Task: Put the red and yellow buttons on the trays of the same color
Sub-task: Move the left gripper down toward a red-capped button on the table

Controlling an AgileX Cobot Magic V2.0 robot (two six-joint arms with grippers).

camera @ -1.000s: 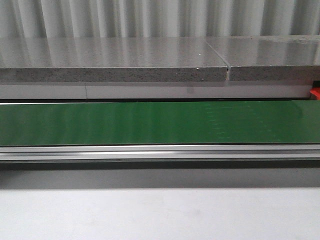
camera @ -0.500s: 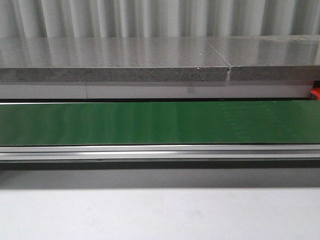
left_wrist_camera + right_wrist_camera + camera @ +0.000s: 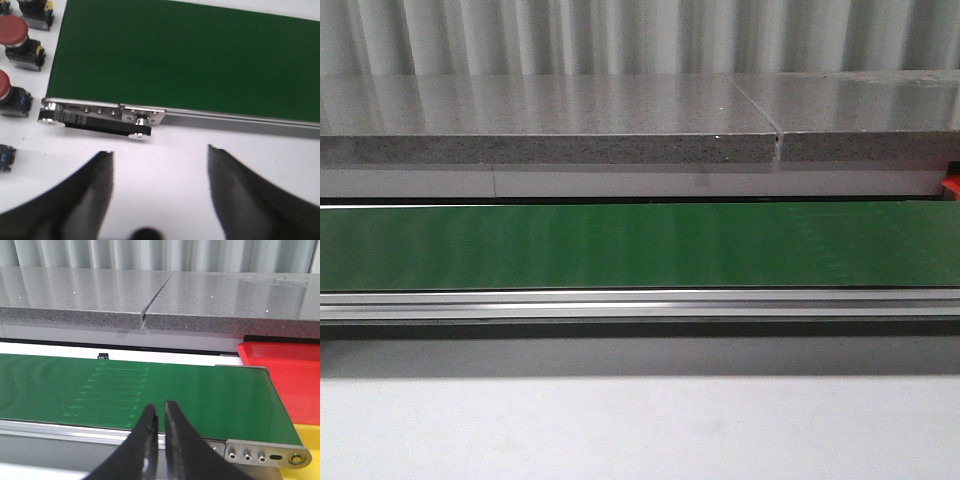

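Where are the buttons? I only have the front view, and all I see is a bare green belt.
Observer: Red buttons sit on the white table beside the belt's end, in the left wrist view.
Operator: Is the left end effector holding one?
Observer: No. The left end effector is open, holding nothing.
Operator: And the trays?
Observer: The red tray lies past the belt's other end, with the yellow tray next to it.
Operator: Right end effector?
Observer: The right end effector is nearly closed, holding nothing.

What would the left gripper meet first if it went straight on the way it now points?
Probably the conveyor's metal end bracket and green belt: the left gripper, jaws open, faces them across bare white table. Height is unclear.
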